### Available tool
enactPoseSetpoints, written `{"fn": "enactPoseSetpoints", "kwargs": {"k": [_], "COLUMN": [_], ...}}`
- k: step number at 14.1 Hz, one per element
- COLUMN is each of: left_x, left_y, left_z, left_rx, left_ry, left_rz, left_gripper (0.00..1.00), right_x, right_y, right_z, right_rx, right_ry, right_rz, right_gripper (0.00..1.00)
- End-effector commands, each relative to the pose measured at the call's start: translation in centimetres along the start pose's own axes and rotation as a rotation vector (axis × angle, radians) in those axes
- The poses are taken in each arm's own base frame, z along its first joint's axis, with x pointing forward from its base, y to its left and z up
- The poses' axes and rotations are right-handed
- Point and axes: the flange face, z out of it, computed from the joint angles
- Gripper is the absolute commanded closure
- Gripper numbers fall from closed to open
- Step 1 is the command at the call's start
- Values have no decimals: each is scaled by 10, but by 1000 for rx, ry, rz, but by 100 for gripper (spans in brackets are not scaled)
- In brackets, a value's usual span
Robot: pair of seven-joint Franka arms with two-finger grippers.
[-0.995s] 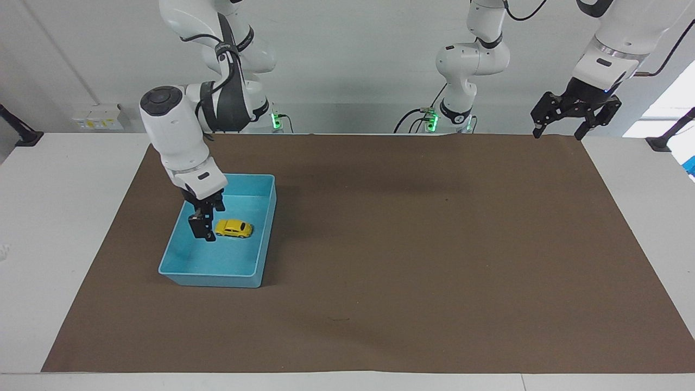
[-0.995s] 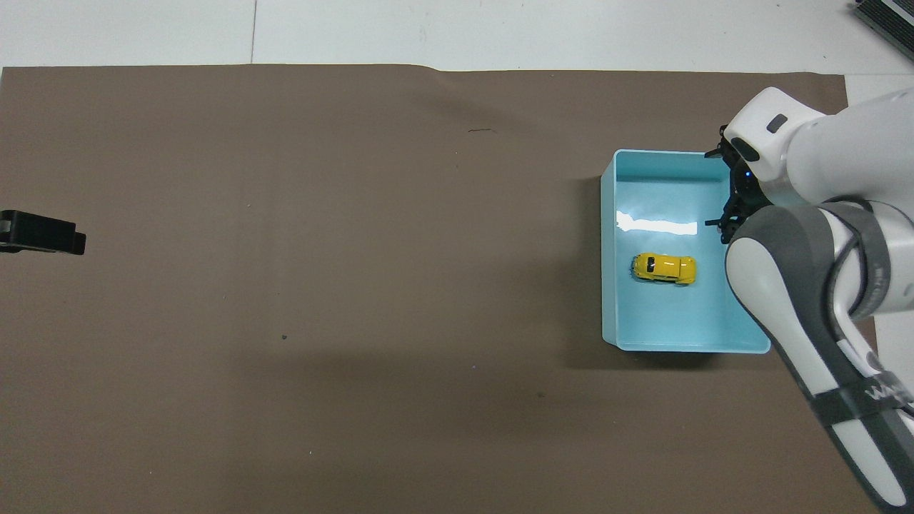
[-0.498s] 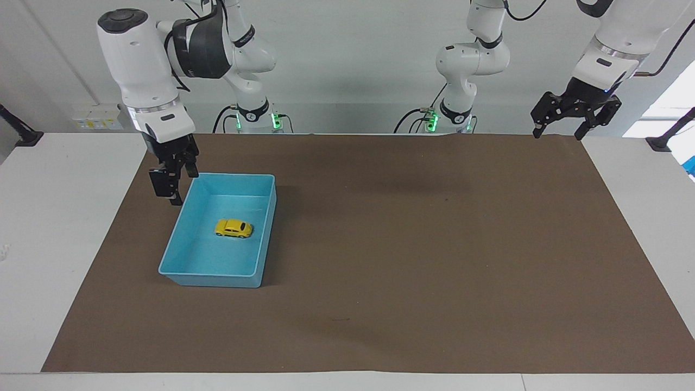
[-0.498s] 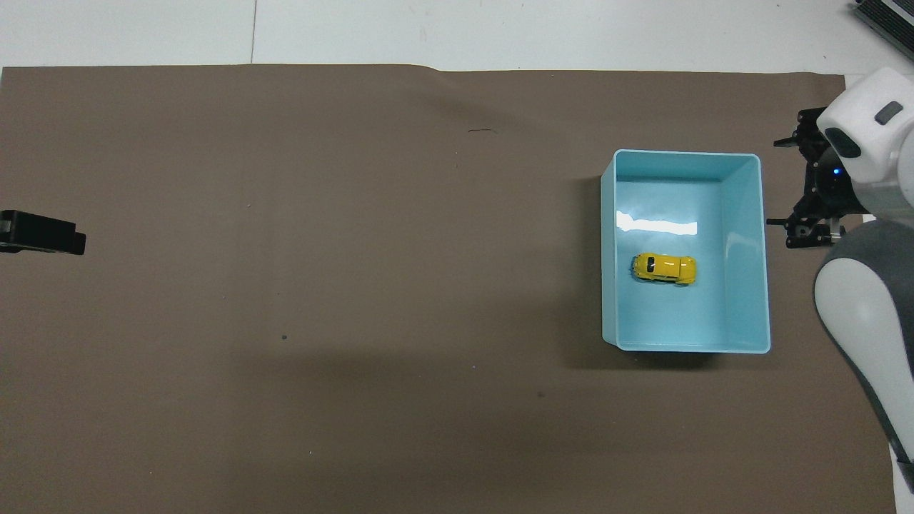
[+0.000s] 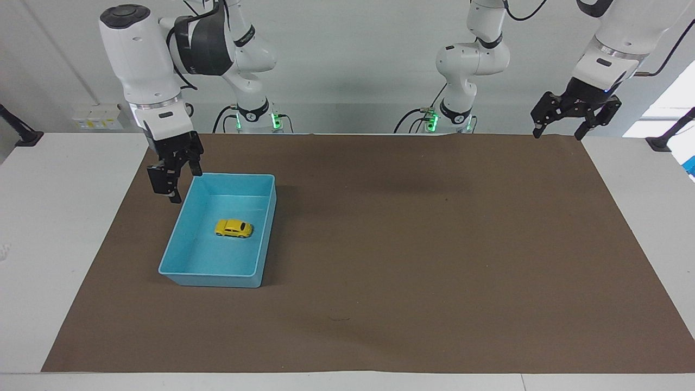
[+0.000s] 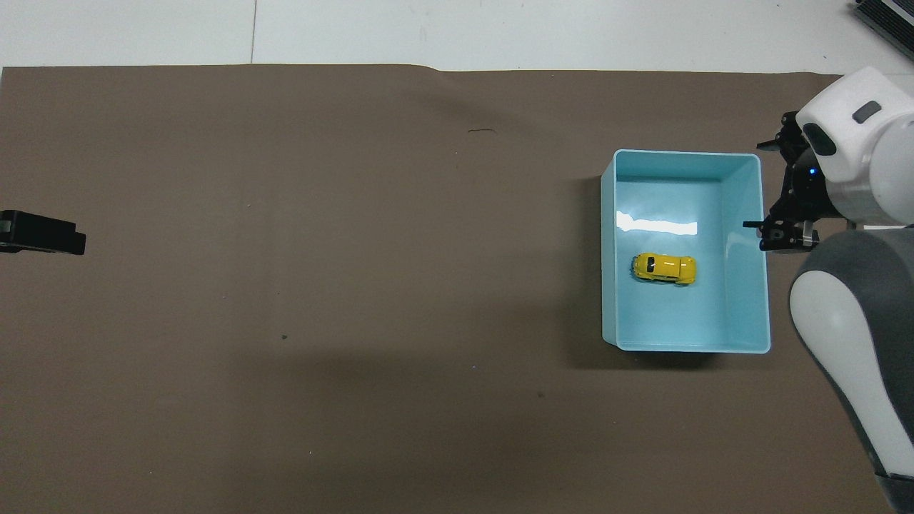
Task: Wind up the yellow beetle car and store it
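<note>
Hanging empty and open, right claw (image 5: pixel 175 186) hovers beside blue bin (image 5: pixel 266 228); left claw (image 5: pixel 559 127) waits, open.

Two high cameras, set half a turn apart over one table

The table is seen in the facing view from a high point across from the robots, so that both arm bases are shown at the top and the whole brown mat (image 5: pixel 380 244) is taken in from some way off. In the overhead view the same mat (image 6: pixel 321 285) is looked down on steeply from above the robots' own end, facing forward, with the arms entering from the sides. Both views share the mat and the blue bin (image 5: pixel 179 271) (image 6: pixel 610 285), which lies toward the right arm's end of the table and is shown at opposite edges of the two pictures.
</note>
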Motion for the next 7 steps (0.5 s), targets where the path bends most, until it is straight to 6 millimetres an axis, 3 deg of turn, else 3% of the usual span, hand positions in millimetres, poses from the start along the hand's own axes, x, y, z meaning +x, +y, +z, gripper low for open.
{"fn": "enactPoseSetpoints", "kwargs": {"k": [1,4,7], "left_x": [-7,-7,-7], "left_y": [-2,-2,-2], "left_z": [-5,-5,-5], "left_rx": [-9,-9,-9], "left_ry": [-1,-1,-1], "left_rz": [3,3,3], "left_gripper": [0,0,0], "right_x": [-1,-4,-13], "right_y": [-5,1,-1], "right_z": [-8,-27,-33], "right_rx": [7,-18,16], "right_ry": [7,11,11], "right_rz": [25,75,271], "right_gripper": [0,0,0]}}
